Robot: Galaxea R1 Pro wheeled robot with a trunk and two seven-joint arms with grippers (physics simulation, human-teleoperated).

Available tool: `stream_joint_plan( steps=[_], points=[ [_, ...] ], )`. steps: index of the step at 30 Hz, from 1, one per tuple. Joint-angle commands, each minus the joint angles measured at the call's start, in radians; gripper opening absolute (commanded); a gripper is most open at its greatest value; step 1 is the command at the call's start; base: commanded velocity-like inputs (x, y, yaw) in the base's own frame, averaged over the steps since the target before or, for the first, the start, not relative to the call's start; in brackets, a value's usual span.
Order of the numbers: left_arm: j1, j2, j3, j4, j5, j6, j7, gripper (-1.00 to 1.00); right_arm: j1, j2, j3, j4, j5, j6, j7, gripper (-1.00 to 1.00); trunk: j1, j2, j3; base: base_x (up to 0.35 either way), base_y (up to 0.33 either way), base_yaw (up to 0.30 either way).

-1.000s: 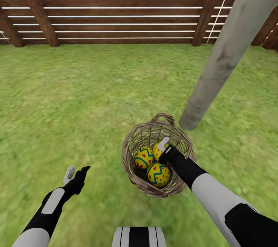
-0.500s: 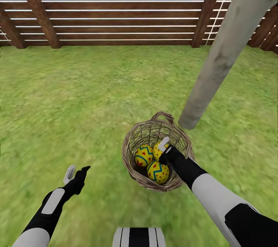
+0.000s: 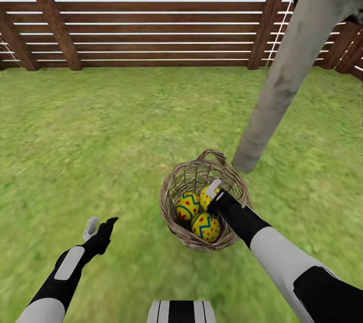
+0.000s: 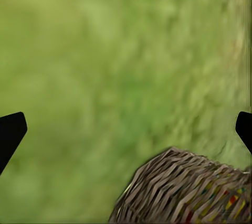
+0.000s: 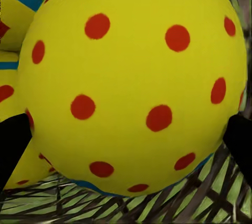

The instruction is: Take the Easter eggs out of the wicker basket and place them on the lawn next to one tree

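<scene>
Head: we see a woven twig basket (image 3: 204, 202) on mottled lawn (image 3: 101, 126), beside a smooth grey trunk (image 3: 282, 81); three yellow eggs (image 3: 205, 226) lie inside. Right gripper (image 3: 214, 193) reaches in.
Left wrist: left gripper (image 4: 126, 129) spread wide, empty.
Right wrist: fingers (image 5: 13, 142) flank a red-dotted egg (image 5: 136, 82); we cannot tell whether they grip it.

The wicker basket (image 3: 204, 207) stands on the lawn (image 3: 111, 136), just in front and to the left of the tree (image 3: 282, 81), whose foot lies near the basket's rim. All three Easter eggs (image 3: 199, 212) lie inside the basket, bunched together and touching. The right gripper (image 3: 214, 193) reaches down into the basket at the rearmost egg (image 5: 131, 82). The left gripper (image 3: 99, 224) hangs over bare grass left of the basket. The fence (image 3: 151, 15) runs behind the lawn.
</scene>
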Motion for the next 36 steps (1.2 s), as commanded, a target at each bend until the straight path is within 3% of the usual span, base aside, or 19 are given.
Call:
stream_joint_plan(
  steps=[1, 7, 11, 13, 15, 19, 22, 23, 26, 28, 29, 30, 32, 34, 36],
  points=[
    [0.000, 0.000, 0.002, -0.001, 0.009, 0.007, 0.004, 1.00, -0.001, 0.000, 0.002, -0.001, 0.010, 0.005, 0.007, -1.00, -0.001, 0.000, 0.003, 0.000, 0.000, 0.000],
    [0.000, -0.001, 0.002, 0.000, 0.009, 0.007, 0.004, 1.00, 0.000, 0.013, 0.002, -0.004, 0.009, 0.015, 0.017, -1.00, -0.003, 0.001, 0.026, 0.000, 0.000, 0.000],
    [0.000, -0.002, 0.002, 0.000, 0.009, 0.007, 0.004, 1.00, -0.001, 0.014, -0.006, -0.007, 0.009, 0.018, 0.149, -1.00, -0.005, 0.002, 0.042, 0.000, 0.000, 0.000],
    [0.000, -0.001, 0.002, 0.000, 0.009, 0.007, 0.004, 1.00, 0.000, 0.012, -0.046, -0.042, 0.006, 0.020, 0.157, -1.00, -0.006, 0.003, 0.050, 0.000, 0.000, 0.000],
    [0.000, -0.002, 0.002, 0.000, 0.009, 0.007, 0.004, 1.00, -0.001, 0.009, -0.096, -0.099, 0.004, 0.075, 0.177, -1.00, -0.007, 0.003, 0.057, 0.000, 0.000, 0.000],
    [0.000, -0.002, 0.001, 0.000, 0.009, 0.006, 0.004, 1.00, -0.001, -0.012, -0.118, -0.220, 0.003, 0.139, 0.391, -1.00, -0.009, 0.004, 0.073, 0.000, 0.000, 0.000],
    [0.000, -0.002, 0.001, 0.024, 0.009, 0.006, 0.004, 1.00, -0.001, -0.064, -0.205, -0.283, 0.005, 0.208, 0.591, -1.00, -0.010, 0.005, 0.084, 0.000, 0.000, 0.000],
    [0.000, -0.002, 0.001, 0.036, 0.009, 0.005, 0.004, 1.00, -0.001, -0.085, -0.215, -0.304, 0.006, 0.217, 0.658, -1.00, -0.010, 0.005, 0.088, 0.000, 0.000, 0.000],
    [0.000, -0.003, 0.001, 0.053, 0.009, 0.004, 0.004, 1.00, 0.000, -0.188, -0.238, -0.370, 0.005, 0.228, 0.924, -1.00, -0.012, 0.006, 0.100, 0.000, 0.000, 0.000],
    [0.000, -0.003, 0.001, 0.054, 0.009, 0.004, 0.003, 1.00, -0.001, -0.276, -0.325, -0.408, 0.003, 0.228, 1.152, -1.00, -0.013, 0.006, 0.108, 0.000, 0.000, 0.000],
    [0.000, -0.003, 0.001, 0.054, 0.009, 0.004, 0.004, 1.00, -0.001, -0.319, -0.383, -0.420, 0.003, 0.228, 1.281, -1.00, -0.013, 0.007, 0.112, 0.000, 0.000, 0.000],
    [0.000, -0.004, 0.000, 0.054, 0.008, 0.004, 0.004, 1.00, 0.000, -0.363, -0.457, -0.429, -0.011, 0.228, 1.362, -1.00, -0.014, 0.007, 0.115, 0.000, 0.000, 0.000],
    [0.000, -0.005, -0.001, 0.053, 0.007, 0.005, 0.003, 1.00, 0.007, -0.390, -0.508, -0.427, -0.063, 0.226, 1.365, -1.00, -0.015, 0.007, 0.123, 0.000, 0.000, 0.000],
    [0.000, -0.012, -0.002, 0.053, 0.006, 0.005, 0.002, 1.00, 0.030, -0.410, -0.520, -0.429, -0.087, 0.225, 1.365, -1.00, -0.015, 0.008, 0.131, 0.000, 0.000, 0.000],
    [0.000, -0.038, -0.006, 0.050, 0.001, 0.005, 0.002, 1.00, 0.038, -0.412, -0.523, -0.429, -0.094, 0.227, 1.365, -1.00, -0.016, 0.008, 0.139, 0.000, 0.000, 0.000]
  ],
)
